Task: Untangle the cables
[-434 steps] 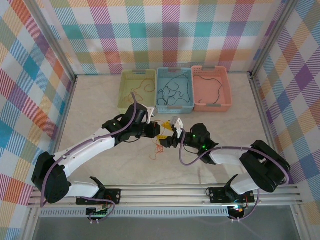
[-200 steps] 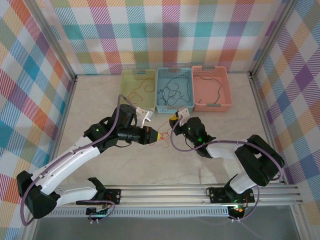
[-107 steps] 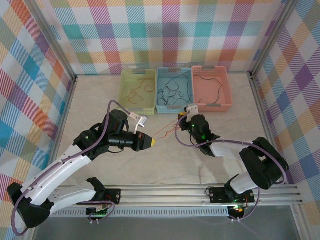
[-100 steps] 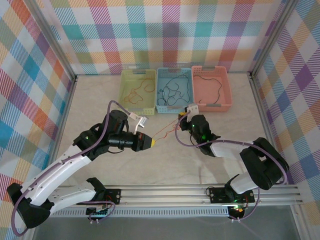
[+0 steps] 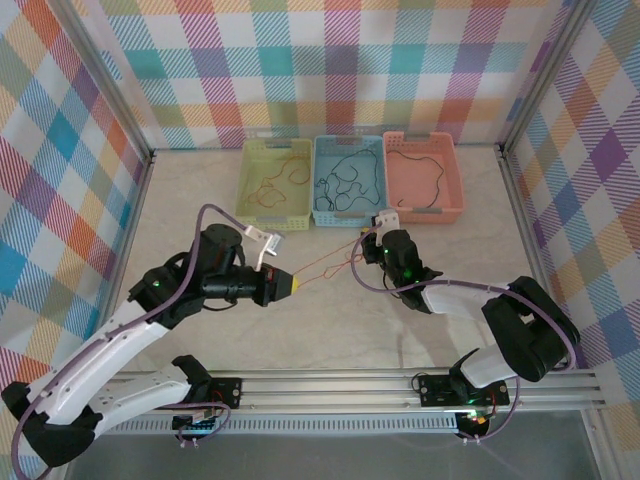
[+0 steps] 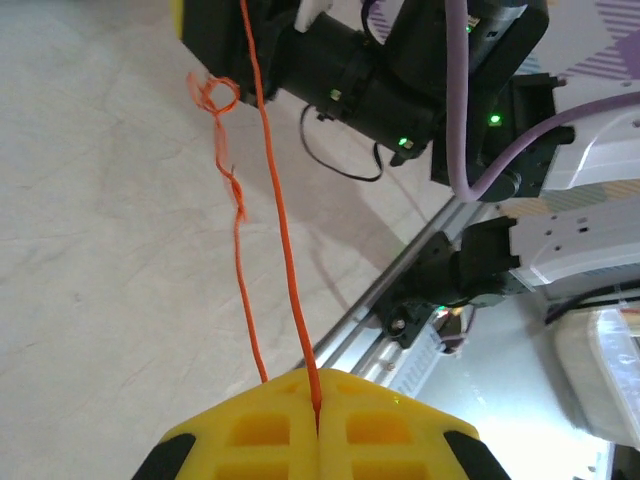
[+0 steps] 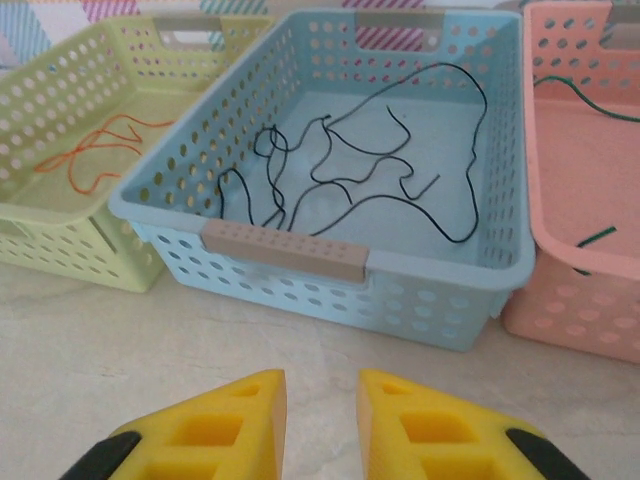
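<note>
My left gripper (image 5: pixel 293 284) (image 6: pixel 317 410) is shut on a thin orange-red cable (image 5: pixel 325 268) (image 6: pixel 280 220). The strand runs taut across the table to my right gripper (image 5: pixel 364 243); how it is caught there I cannot tell. A second slack strand with a small knotted loop (image 6: pixel 215 95) hangs beside it. In the right wrist view my right gripper (image 7: pixel 322 400) stands open over bare table, with nothing showing between its yellow fingers. Black cables (image 7: pixel 350 180) lie in the blue basket (image 7: pixel 285 250).
Three baskets stand in a row at the back. The yellow-green basket (image 5: pixel 250 180) (image 7: pixel 60 70) holds orange cables (image 7: pixel 90 155). The blue basket (image 5: pixel 350 218) is in the middle. The pink basket (image 5: pixel 455 190) (image 7: pixel 600 260) holds a dark green cable (image 7: pixel 590 100). The right arm (image 6: pixel 350 80) lies close ahead of my left gripper.
My left gripper has drawn back to the left with the orange-red cable, stretching it longer. The right gripper has stayed in front of the blue basket.
</note>
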Action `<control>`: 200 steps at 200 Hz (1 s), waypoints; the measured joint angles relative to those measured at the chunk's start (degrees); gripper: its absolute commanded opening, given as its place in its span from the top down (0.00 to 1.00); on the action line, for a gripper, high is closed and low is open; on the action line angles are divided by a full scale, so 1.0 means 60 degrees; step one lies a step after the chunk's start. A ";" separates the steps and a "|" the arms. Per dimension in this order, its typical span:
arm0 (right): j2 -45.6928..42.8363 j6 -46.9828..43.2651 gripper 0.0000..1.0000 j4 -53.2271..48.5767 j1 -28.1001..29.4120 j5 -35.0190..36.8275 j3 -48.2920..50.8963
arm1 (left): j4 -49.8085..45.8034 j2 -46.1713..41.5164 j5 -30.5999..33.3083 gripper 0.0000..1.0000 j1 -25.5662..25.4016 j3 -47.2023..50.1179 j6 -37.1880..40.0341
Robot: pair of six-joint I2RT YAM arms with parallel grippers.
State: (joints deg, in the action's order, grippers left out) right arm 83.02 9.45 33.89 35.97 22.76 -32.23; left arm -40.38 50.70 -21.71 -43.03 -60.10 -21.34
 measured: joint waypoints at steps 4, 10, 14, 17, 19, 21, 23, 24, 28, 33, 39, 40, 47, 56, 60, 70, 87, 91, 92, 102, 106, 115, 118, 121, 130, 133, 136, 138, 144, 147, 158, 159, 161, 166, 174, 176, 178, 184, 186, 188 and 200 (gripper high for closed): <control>0.0000 -0.0004 0.74 -0.0091 0.0000 0.0047 -0.0033 | -0.0117 -0.0047 0.0113 1.00 0.0004 -0.0106 0.0022; -0.0004 -0.0011 0.74 -0.0189 0.0011 0.0138 -0.0087 | -0.0291 -0.0109 0.0335 1.00 0.0000 -0.0273 0.0069; -0.0007 -0.0015 0.74 -0.0240 0.0018 0.0186 -0.0124 | -0.0412 -0.0157 0.0510 1.00 0.0000 -0.0390 0.0109; -0.0018 -0.0029 0.74 -0.0280 0.0029 0.0226 -0.0157 | -0.0484 -0.0182 0.0605 1.00 0.0000 -0.0463 0.0138; -0.0025 -0.0044 0.74 -0.0284 0.0036 0.0244 -0.0171 | -0.0543 -0.0211 0.0688 1.00 0.0000 -0.0517 0.0160; -0.0036 -0.0040 0.74 -0.0295 0.0047 0.0266 -0.0186 | -0.0594 -0.0229 0.0758 1.00 0.0000 -0.0561 0.0186; -0.0047 -0.0044 0.74 -0.0302 0.0051 0.0280 -0.0193 | -0.0637 -0.0255 0.0827 1.00 0.0000 -0.0605 0.0204; -0.0055 -0.0047 0.74 -0.0306 0.0055 0.0288 -0.0204 | -0.0659 -0.0270 0.0852 1.00 0.0000 -0.0619 0.0211; -0.0084 -0.0051 0.74 -0.0310 0.0066 0.0313 -0.0219 | -0.0739 -0.0321 0.0976 1.00 0.0000 -0.0692 0.0233; -0.0120 -0.0062 0.73 -0.0310 0.0076 0.0328 -0.0237 | -0.0827 -0.0397 0.1096 1.00 0.0000 -0.0758 0.0259; -0.0153 -0.0073 0.73 -0.0313 0.0080 0.0361 -0.0259 | -0.0907 -0.0492 0.1198 1.00 0.0000 -0.0794 0.0284; -0.0153 -0.0076 0.73 -0.0313 0.0080 0.0364 -0.0262 | -0.0925 -0.0514 0.1228 1.00 0.0000 -0.0801 0.0288; -0.0171 -0.0076 0.73 -0.0317 0.0080 0.0393 -0.0299 | -0.1020 -0.0608 0.1315 1.00 0.0000 -0.0823 0.0295; -0.0171 -0.0076 0.73 -0.0339 0.0080 0.0433 -0.0331 | -0.1115 -0.0699 0.1388 1.00 0.0000 -0.0834 0.0317; -0.0171 -0.0080 0.73 -0.0346 0.0080 0.0455 -0.0339 | -0.1151 -0.0718 0.1432 1.00 0.0000 -0.0838 0.0321; -0.0171 -0.0084 0.73 -0.0361 0.0080 0.0492 -0.0342 | -0.1300 -0.0729 0.1585 1.00 0.0000 -0.0860 0.0328; -0.0171 -0.0153 0.73 -0.0430 0.0080 0.0579 -0.0342 | -0.1523 -0.0758 0.1942 1.00 -0.0004 -0.0914 0.0353; -0.0171 -0.0157 0.73 -0.0444 0.0080 0.0586 -0.0342 | -0.1548 -0.0794 0.2036 1.00 -0.0004 -0.0918 0.0357; -0.0171 -0.0164 0.73 -0.0448 0.0080 0.0601 -0.0342 | -0.1552 -0.0801 0.2055 1.00 -0.0004 -0.0922 0.0357; -0.0171 -0.0189 0.72 -0.0521 0.0076 0.0736 -0.0342 | -0.1701 -0.0933 0.2248 1.00 -0.0004 -0.0991 0.0364; -0.0171 -0.0193 0.72 -0.0572 0.0058 0.0798 -0.0342 | -0.1810 -0.1013 0.2357 1.00 -0.0004 -0.1064 0.0368; -0.0168 -0.0219 0.72 -0.0739 0.0004 0.0973 -0.0342 | -0.2025 -0.1202 0.2590 1.00 -0.0007 -0.1253 0.0393; -0.0168 -0.0219 0.72 -0.0787 -0.0011 0.1027 -0.0342 | -0.2087 -0.1275 0.2688 1.00 -0.0007 -0.1337 0.0393; -0.0168 -0.0219 0.71 -0.0834 -0.0033 0.1086 -0.0342 | -0.2146 -0.1362 0.2805 1.00 -0.0007 -0.1424 0.0393; -0.0168 -0.0219 0.71 -0.0965 -0.0098 0.1228 -0.0342 | -0.2244 -0.1566 0.3085 1.00 -0.0007 -0.1665 0.0393; -0.0168 -0.0219 0.71 -0.1002 -0.0120 0.1268 -0.0342 | -0.2262 -0.1621 0.3187 1.00 -0.0007 -0.1730 0.0393; -0.0168 -0.0222 0.71 -0.1031 -0.0127 0.1304 -0.0342 | -0.2280 -0.1661 0.3286 1.00 -0.0007 -0.1796 0.0393; -0.0168 -0.0219 0.71 -0.1049 -0.0131 0.1326 -0.0342 | -0.2291 -0.1694 0.3351 1.00 -0.0007 -0.1843 0.0393; -0.0168 -0.0222 0.70 -0.1104 -0.0153 0.1392 -0.0342 | -0.2353 -0.1836 0.3559 1.00 -0.0007 -0.2004 0.0393; -0.0168 -0.0222 0.70 -0.1115 -0.0160 0.1410 -0.0342 | -0.2368 -0.1880 0.3625 1.00 -0.0007 -0.2065 0.0393; -0.0168 -0.0219 0.70 -0.1137 -0.0160 0.1421 -0.0342 | -0.2379 -0.2000 0.3865 1.00 -0.0007 -0.2302 0.0393; -0.0168 -0.0222 0.70 -0.1137 -0.0157 0.1421 -0.0342 | -0.2382 -0.2004 0.3876 1.00 -0.0007 -0.2313 0.0397; -0.0168 -0.0219 0.70 -0.1133 -0.0149 0.1428 -0.0342 | -0.2382 -0.2014 0.3905 1.00 -0.0007 -0.2342 0.0393; -0.0168 -0.0219 0.70 -0.1144 -0.0146 0.1446 -0.0342 | -0.2368 -0.2025 0.3978 1.00 -0.0007 -0.2382 0.0401; -0.0160 -0.0219 0.70 -0.1191 -0.0160 0.1475 -0.0342 | -0.2350 -0.2022 0.4025 1.00 -0.0007 -0.2412 0.0426; -0.0160 -0.0219 0.70 -0.1209 -0.0171 0.1490 -0.0342 | -0.2346 -0.2014 0.4036 1.00 -0.0007 -0.2415 0.0426; -0.0160 -0.0219 0.70 -0.1217 -0.0175 0.1497 -0.0342 | -0.2350 -0.2007 0.4036 1.00 -0.0007 -0.2415 0.0426; -0.0149 -0.0219 0.70 -0.1235 -0.0178 0.1519 -0.0342 | -0.2357 -0.1971 0.4036 1.00 -0.0007 -0.2415 0.0430; -0.0149 -0.0219 0.70 -0.1239 -0.0178 0.1530 -0.0342 | -0.2357 -0.1949 0.4029 1.00 -0.0007 -0.2412 0.0430; -0.0149 -0.0219 0.70 -0.1242 -0.0178 0.1534 -0.0342 | -0.2357 -0.1931 0.4033 1.00 -0.0007 -0.2412 0.0430; -0.0142 -0.0219 0.70 -0.1264 -0.0178 0.1537 -0.0342 | -0.2342 -0.1785 0.4033 1.00 -0.0007 -0.2401 0.0430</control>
State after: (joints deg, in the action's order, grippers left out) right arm 82.17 8.14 26.30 34.89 31.99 -34.28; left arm -54.43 39.99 2.48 -43.07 -74.50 -18.76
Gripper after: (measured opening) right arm 0.299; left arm 0.058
